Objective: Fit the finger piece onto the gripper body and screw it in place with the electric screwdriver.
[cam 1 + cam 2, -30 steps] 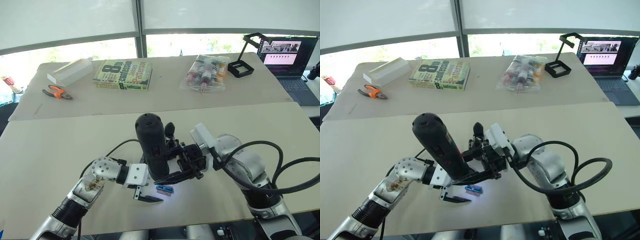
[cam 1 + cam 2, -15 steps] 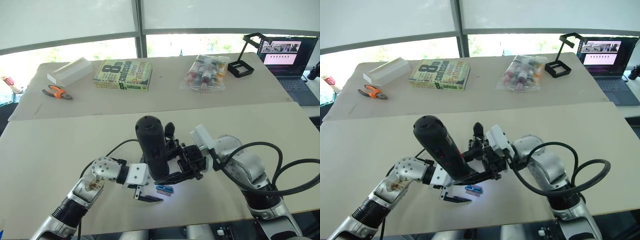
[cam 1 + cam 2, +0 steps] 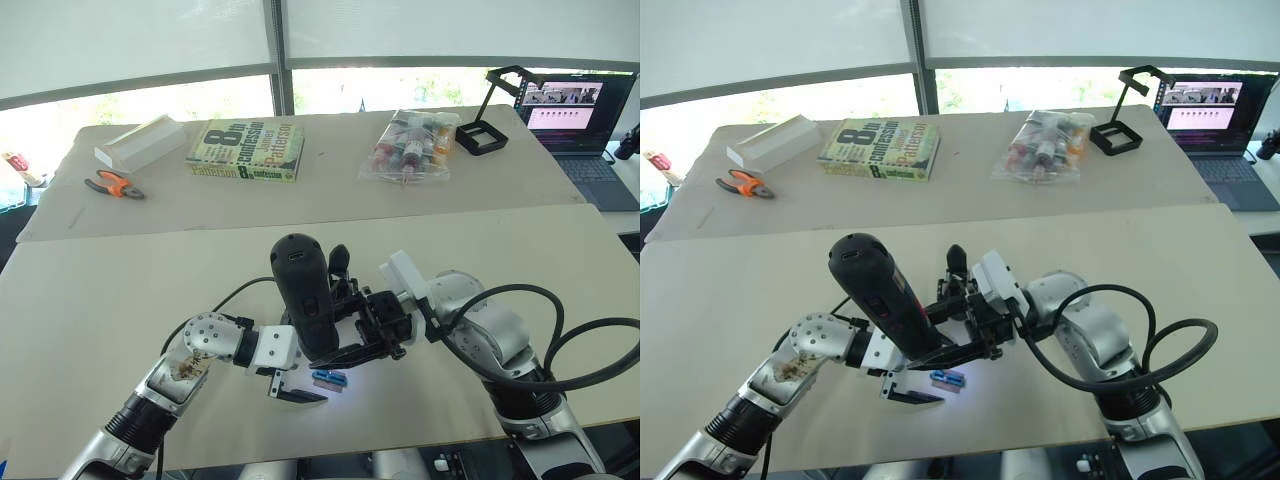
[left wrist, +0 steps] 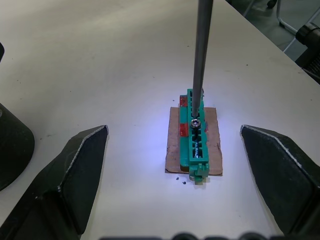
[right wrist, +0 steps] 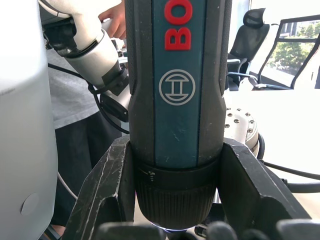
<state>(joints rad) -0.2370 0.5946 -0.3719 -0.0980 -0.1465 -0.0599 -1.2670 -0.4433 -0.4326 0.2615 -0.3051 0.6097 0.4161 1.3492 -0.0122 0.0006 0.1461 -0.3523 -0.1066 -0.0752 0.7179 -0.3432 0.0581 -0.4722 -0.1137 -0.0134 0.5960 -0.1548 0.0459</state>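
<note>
Table (image 3: 100,300), near to far. Your left pincer (image 4: 175,165) gapes beside a green screw block (image 4: 196,132); your right pincer (image 5: 175,175) clamps the electric screwdriver (image 3: 303,300), bit on a screw. Gripper body, finger piece: cannot place. Fastening likely outstanding. Beyond: book (image 3: 247,150).

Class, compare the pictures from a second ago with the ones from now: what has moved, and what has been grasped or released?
Almost nothing has changed. The right hand keeps the electric screwdriver clamped upright, its bit resting on a screw in the small green block. The left hand stays open around that block. Nothing was picked up or let go. The book and pliers lie as before.
</note>
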